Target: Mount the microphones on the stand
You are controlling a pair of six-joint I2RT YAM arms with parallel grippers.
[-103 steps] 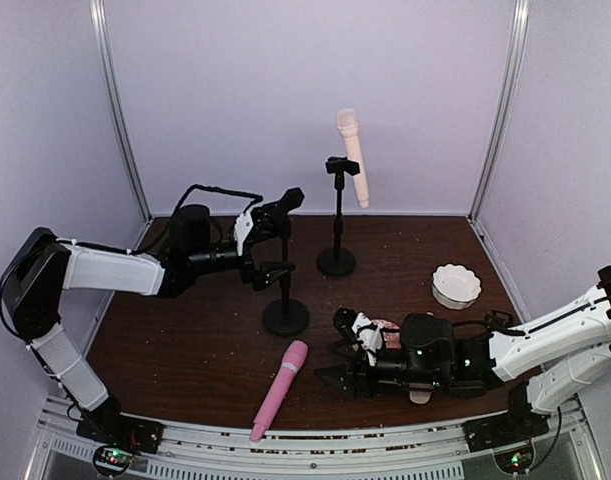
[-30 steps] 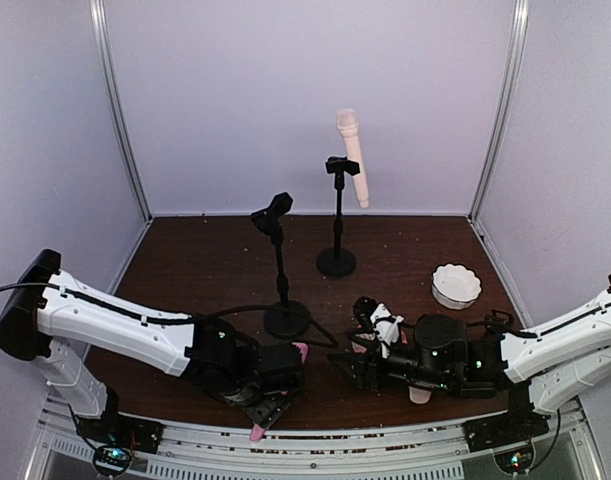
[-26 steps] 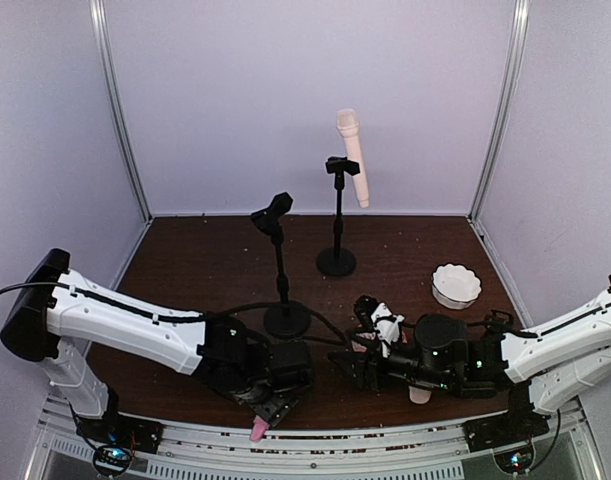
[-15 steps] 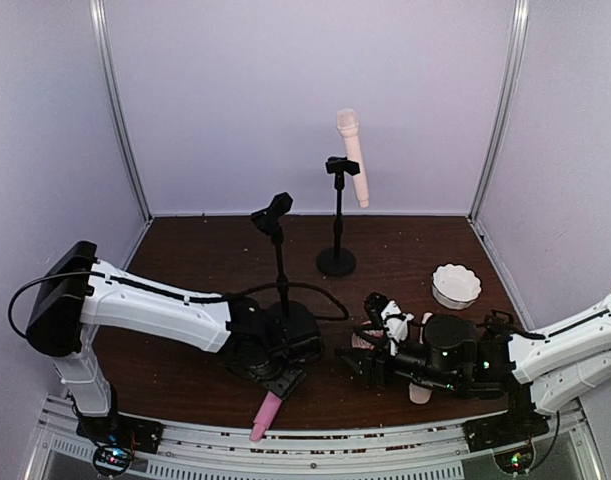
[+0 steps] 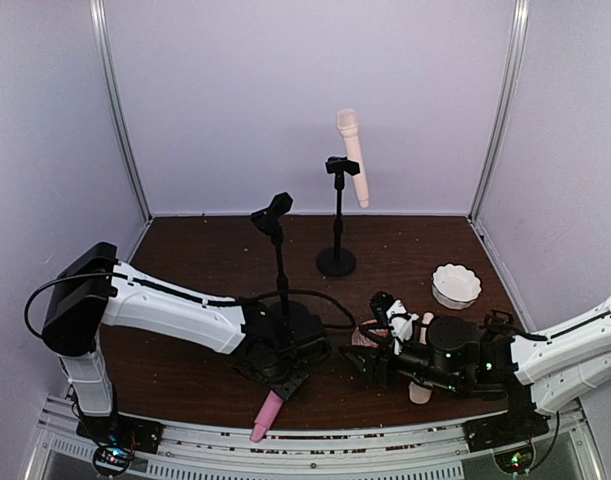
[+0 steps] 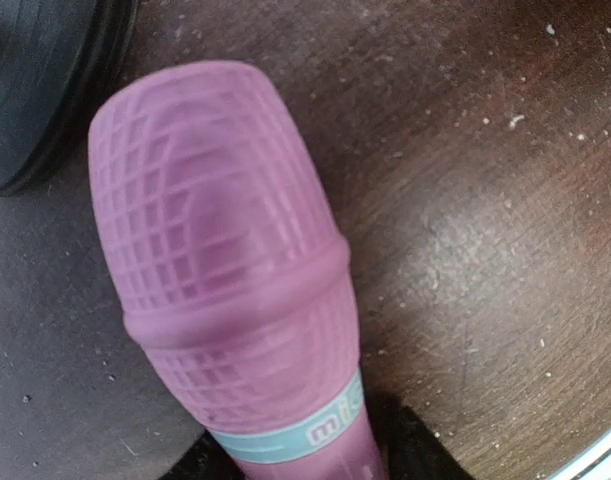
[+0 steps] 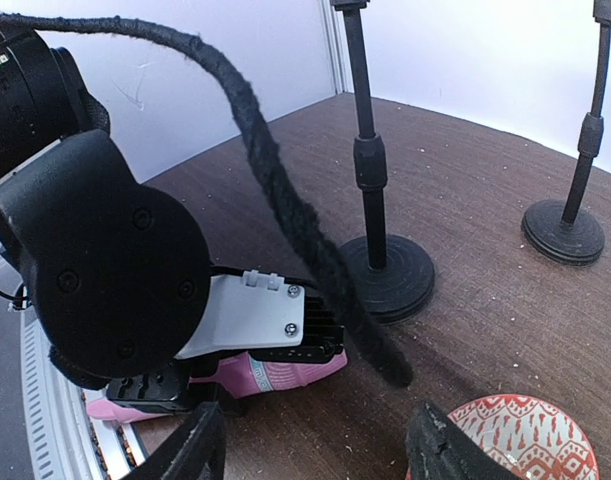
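Lying on worktop (image 5: 185, 250) at 6 o'clock from near stand (image 5: 279, 265): pink microphone (image 6: 225, 290) — probably light, stiff, slick plastic; grab the slim handle. Straddling it, left tool (image 5: 285, 384), can't tell if pinching — right tool (image 7: 315, 445) spread, empty.

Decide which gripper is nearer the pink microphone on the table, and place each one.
Left. The left gripper sits directly over the pink microphone, its fingers flanking the handle. The right gripper stands apart to the microphone's right, open, beside the patterned dish.

A white scalloped bowl (image 5: 455, 285) sits on the dark wooden worktop (image 5: 205, 260), apart from a red-patterned dish (image 7: 520, 440).
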